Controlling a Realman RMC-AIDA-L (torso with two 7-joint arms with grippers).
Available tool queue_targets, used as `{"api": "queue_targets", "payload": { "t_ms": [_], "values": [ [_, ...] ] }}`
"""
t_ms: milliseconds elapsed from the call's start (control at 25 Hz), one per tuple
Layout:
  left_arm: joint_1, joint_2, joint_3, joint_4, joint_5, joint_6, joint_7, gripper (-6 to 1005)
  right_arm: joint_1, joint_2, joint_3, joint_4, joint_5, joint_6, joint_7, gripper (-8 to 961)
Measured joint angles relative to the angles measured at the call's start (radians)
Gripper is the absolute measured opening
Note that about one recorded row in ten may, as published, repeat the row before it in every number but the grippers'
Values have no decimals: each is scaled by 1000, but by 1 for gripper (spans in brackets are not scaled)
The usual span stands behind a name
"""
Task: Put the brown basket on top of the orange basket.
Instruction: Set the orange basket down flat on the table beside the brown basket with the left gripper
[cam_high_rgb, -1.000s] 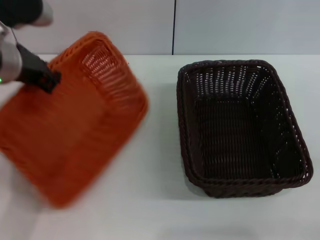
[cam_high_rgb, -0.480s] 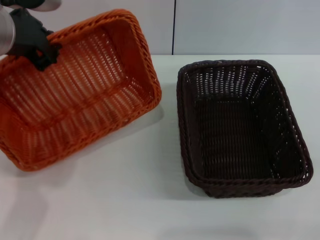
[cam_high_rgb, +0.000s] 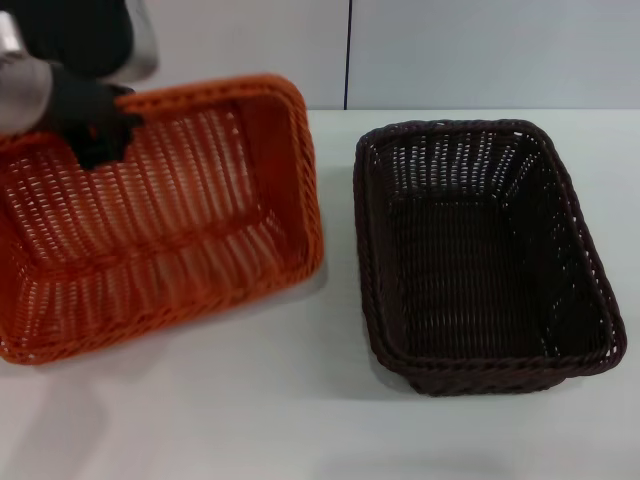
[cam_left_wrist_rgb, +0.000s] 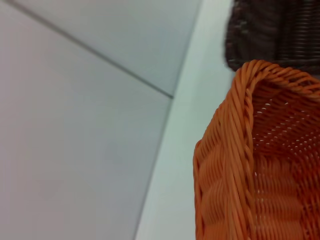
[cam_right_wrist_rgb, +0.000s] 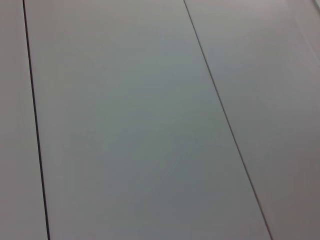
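The orange basket is held up over the left of the white table, open side up and slightly tilted. My left gripper is at its far rim and is shut on that rim. The basket's corner also shows in the left wrist view. The brown basket stands upright on the right of the table, apart from the orange one. A part of it shows in the left wrist view. My right gripper is not in view.
A pale wall with a dark vertical seam stands behind the table. The right wrist view shows only pale panels with seams.
The orange basket has been lifted higher off the table, still tilted, held by my left gripper. The brown basket has not moved.
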Motion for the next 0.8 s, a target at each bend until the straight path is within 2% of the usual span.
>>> {"api": "queue_targets", "payload": {
  "t_ms": [80, 280, 480, 800],
  "values": [
    [-5, -1, 59, -9, -1, -45, 33, 166, 4, 0, -4, 0, 0, 9, 0, 792],
    [-21, -4, 107, 18, -3, -70, 47, 165, 10, -1, -6, 0, -1, 13, 0, 792],
    [-24, -6, 126, 48, -16, -55, 44, 165, 11, -2, -6, -1, -1, 13, 0, 792],
    [-58, -5, 140, 186, -59, 32, 57, 164, 10, -2, -6, -1, -1, 14, 0, 792]
  ]
}}
